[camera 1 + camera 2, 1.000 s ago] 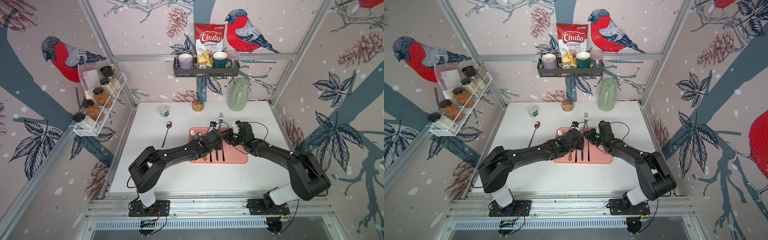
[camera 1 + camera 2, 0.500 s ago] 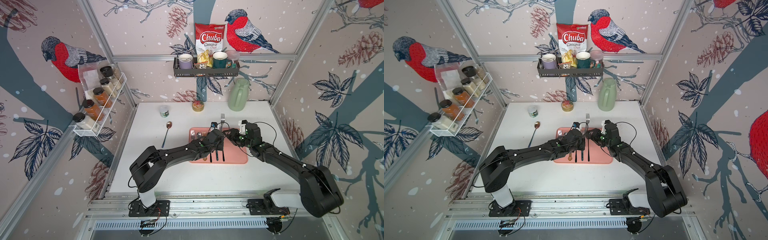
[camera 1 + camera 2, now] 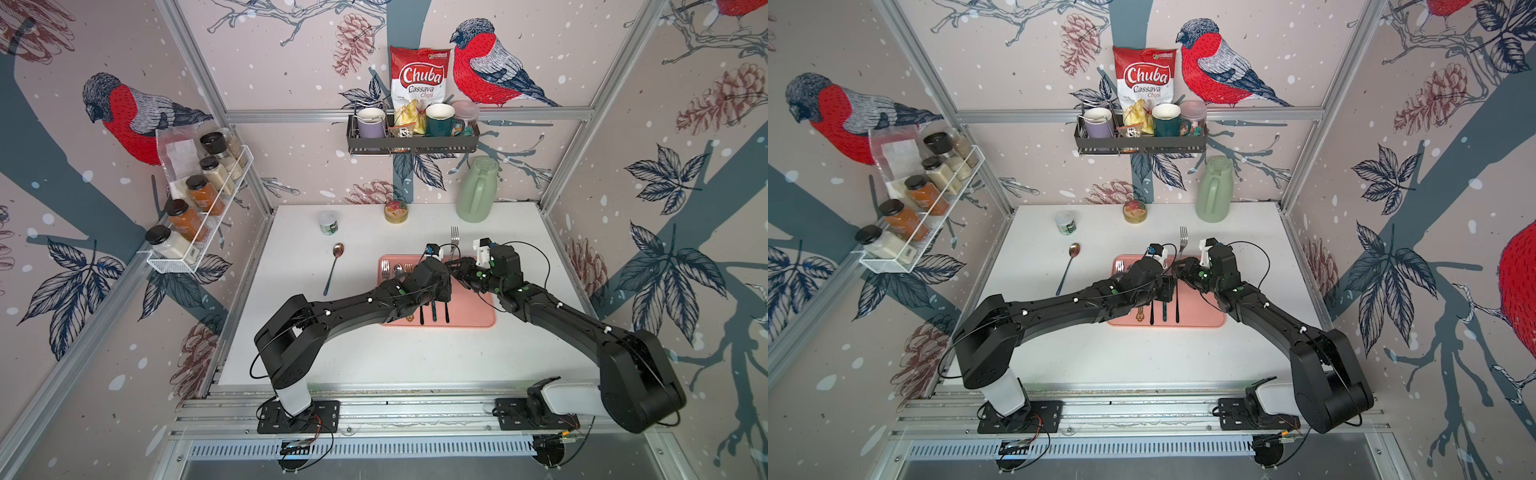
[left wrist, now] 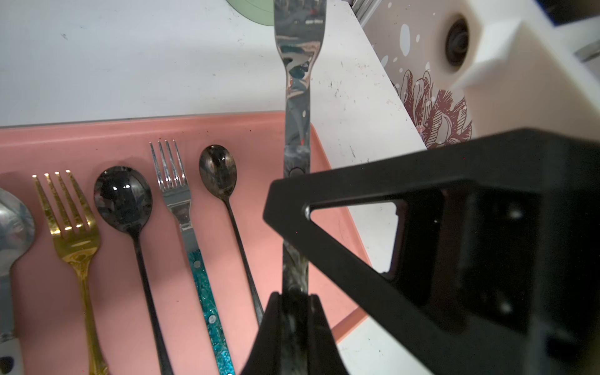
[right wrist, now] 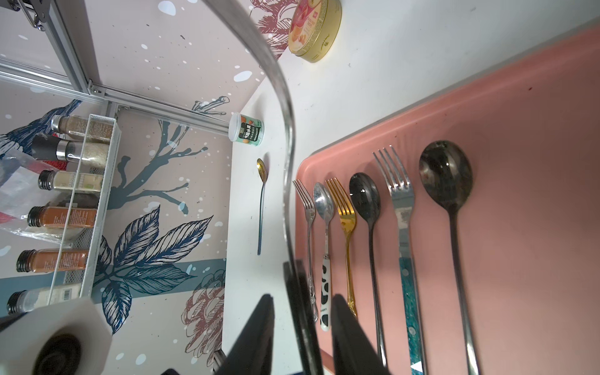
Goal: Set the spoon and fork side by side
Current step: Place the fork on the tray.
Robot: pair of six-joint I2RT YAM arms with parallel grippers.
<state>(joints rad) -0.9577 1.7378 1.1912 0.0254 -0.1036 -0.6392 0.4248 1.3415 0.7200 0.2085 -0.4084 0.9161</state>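
Polished silver fork (image 3: 454, 237) held over the far edge of the pink plastic tray (image 3: 473, 320)
The left gripper (image 4: 293, 302) is clamped on its dark marbled handle; the right gripper (image 5: 302, 311) straddles it, black fingers (image 5: 256, 334) apart, a gap either side. Tines point toward the far edge of the white table (image 3: 374, 365), where a matte green jug (image 3: 477, 195), round gold tin (image 3: 396, 212) and small white tub (image 3: 328, 222) stand. The slim blue-handled spoon (image 3: 334, 266) lies alone between tray and left edge; six mixed forks and spoons (image 5: 367, 201) line the tray
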